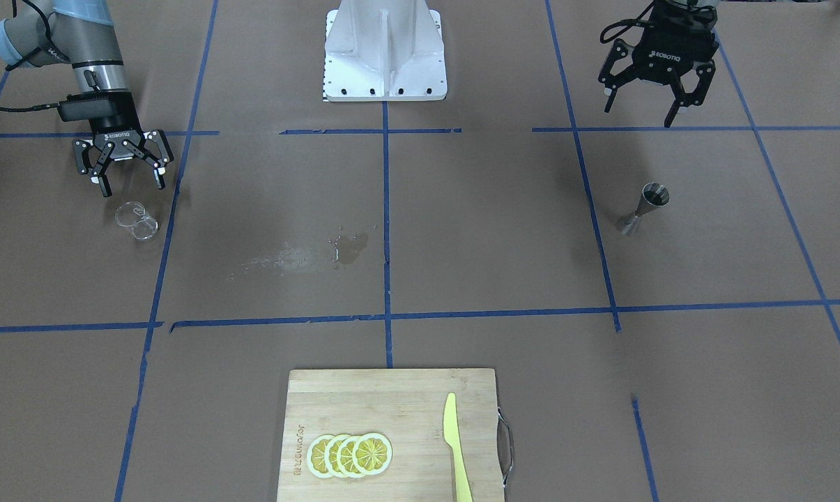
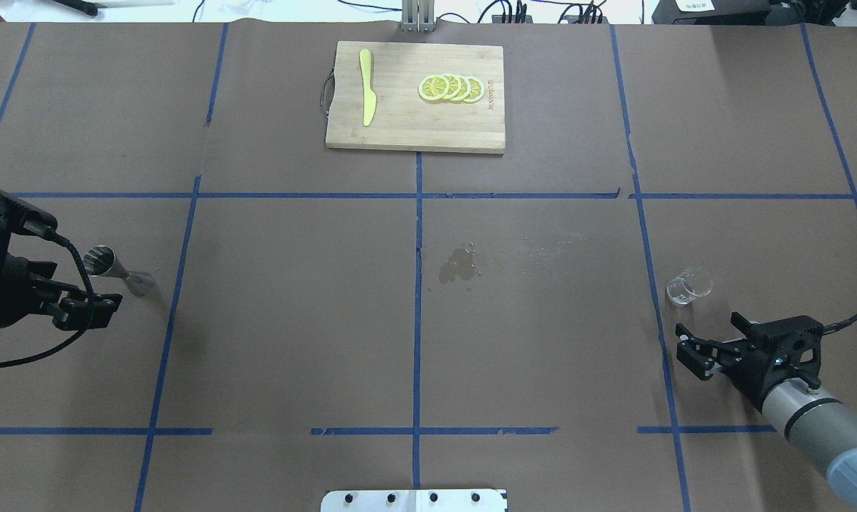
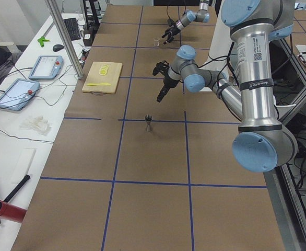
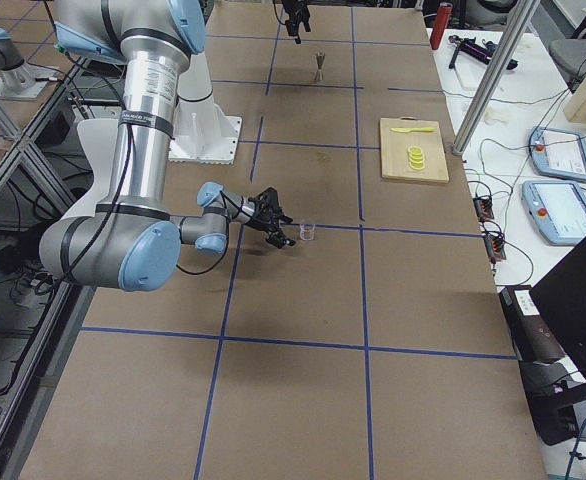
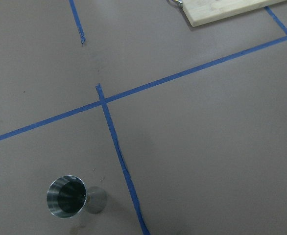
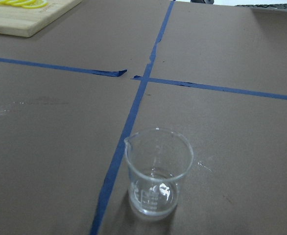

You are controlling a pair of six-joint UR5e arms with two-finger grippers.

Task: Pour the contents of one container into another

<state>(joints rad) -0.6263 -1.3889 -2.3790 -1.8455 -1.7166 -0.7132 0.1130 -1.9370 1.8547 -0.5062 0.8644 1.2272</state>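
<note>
The silver jigger (image 1: pixel 646 208) stands upright on the brown table, also seen in the overhead view (image 2: pixel 115 267) and in the left wrist view (image 5: pixel 67 197). My left gripper (image 1: pixel 639 115) hangs open above and behind the jigger, holding nothing. The clear glass cup (image 1: pixel 137 220) stands upright by a blue tape line, and shows in the overhead view (image 2: pixel 689 286) and close up in the right wrist view (image 6: pixel 158 171). My right gripper (image 1: pixel 133 188) is open just behind the cup, not touching it. What the jigger holds is too dark to tell.
A wet spill patch (image 1: pixel 346 249) marks the middle of the table. A wooden cutting board (image 1: pixel 392 390) on the far side from the robot carries lemon slices (image 1: pixel 350 454) and a yellow knife (image 1: pixel 456 446). The robot's white base plate (image 1: pixel 385 52) sits at the near edge.
</note>
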